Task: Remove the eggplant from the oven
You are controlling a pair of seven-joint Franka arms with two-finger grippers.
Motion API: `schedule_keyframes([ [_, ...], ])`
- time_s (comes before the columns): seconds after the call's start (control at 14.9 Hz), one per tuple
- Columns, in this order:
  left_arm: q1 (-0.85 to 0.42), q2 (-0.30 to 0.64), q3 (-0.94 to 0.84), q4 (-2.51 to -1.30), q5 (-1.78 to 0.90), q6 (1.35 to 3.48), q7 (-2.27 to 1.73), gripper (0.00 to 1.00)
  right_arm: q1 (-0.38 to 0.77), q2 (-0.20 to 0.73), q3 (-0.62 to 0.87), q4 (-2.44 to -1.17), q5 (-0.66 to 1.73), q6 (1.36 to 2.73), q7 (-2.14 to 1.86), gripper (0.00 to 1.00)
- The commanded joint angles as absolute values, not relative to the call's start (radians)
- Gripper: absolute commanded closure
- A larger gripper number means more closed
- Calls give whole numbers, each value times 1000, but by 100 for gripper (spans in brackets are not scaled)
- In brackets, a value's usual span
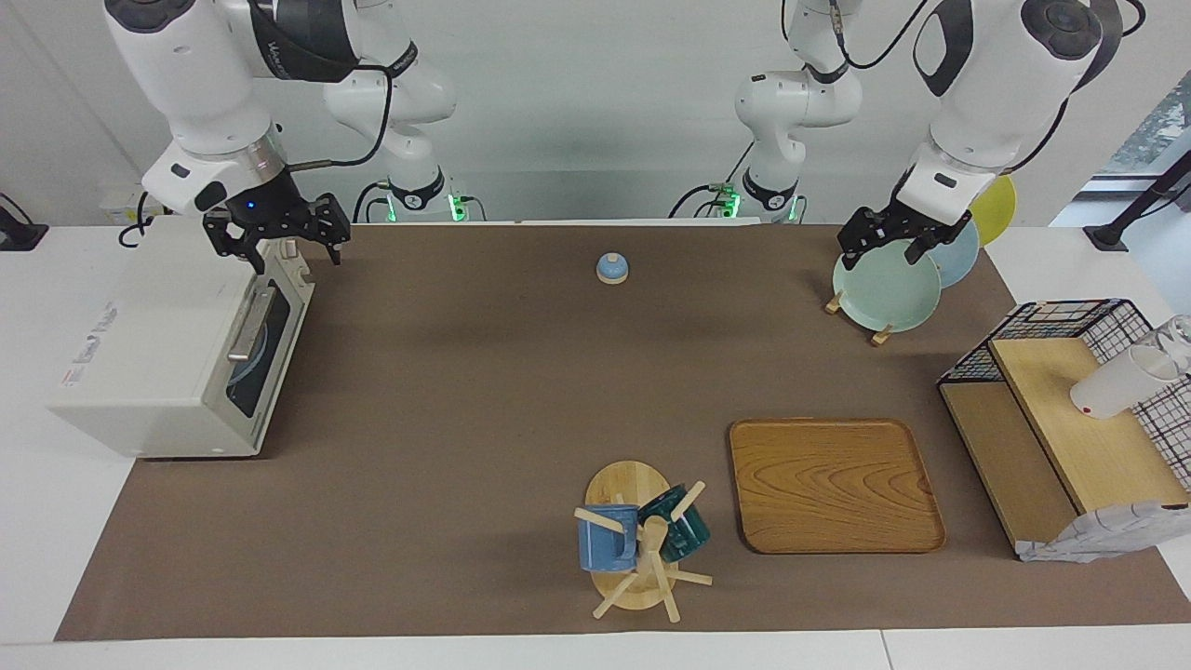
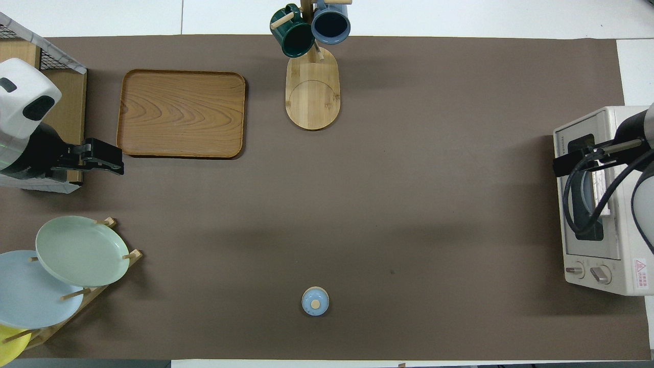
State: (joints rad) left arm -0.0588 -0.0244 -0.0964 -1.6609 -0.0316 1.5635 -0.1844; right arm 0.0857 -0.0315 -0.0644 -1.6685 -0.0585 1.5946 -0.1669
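Over the oven, the right gripper hangs with jaws wide; door's shut, eggplant hidden. Left gripper waits, jaws apart, above the gap between the tray and the plates. Fingers could slip off the handle.

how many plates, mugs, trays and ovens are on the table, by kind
plates: 3 (green plate, blue plate, yellow plate)
mugs: 2 (dark green mug, blue mug)
trays: 1 (wooden tray)
ovens: 1 (oven)
total: 7
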Motion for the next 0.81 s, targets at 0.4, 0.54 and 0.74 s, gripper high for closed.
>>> schedule_keyframes([
  [0.4,-49,-52,-98,-1689,-43,1575,-190,0,78,-26,-60,-1661,-40,1595,-167,0],
  [0.54,-49,-52,-98,-1689,-43,1575,-190,0,77,-28,-60,-1669,-40,1611,-227,0],
  [0.74,-49,-52,-98,-1689,-43,1575,-190,0,78,-43,-60,-1715,-40,1644,-268,100],
])
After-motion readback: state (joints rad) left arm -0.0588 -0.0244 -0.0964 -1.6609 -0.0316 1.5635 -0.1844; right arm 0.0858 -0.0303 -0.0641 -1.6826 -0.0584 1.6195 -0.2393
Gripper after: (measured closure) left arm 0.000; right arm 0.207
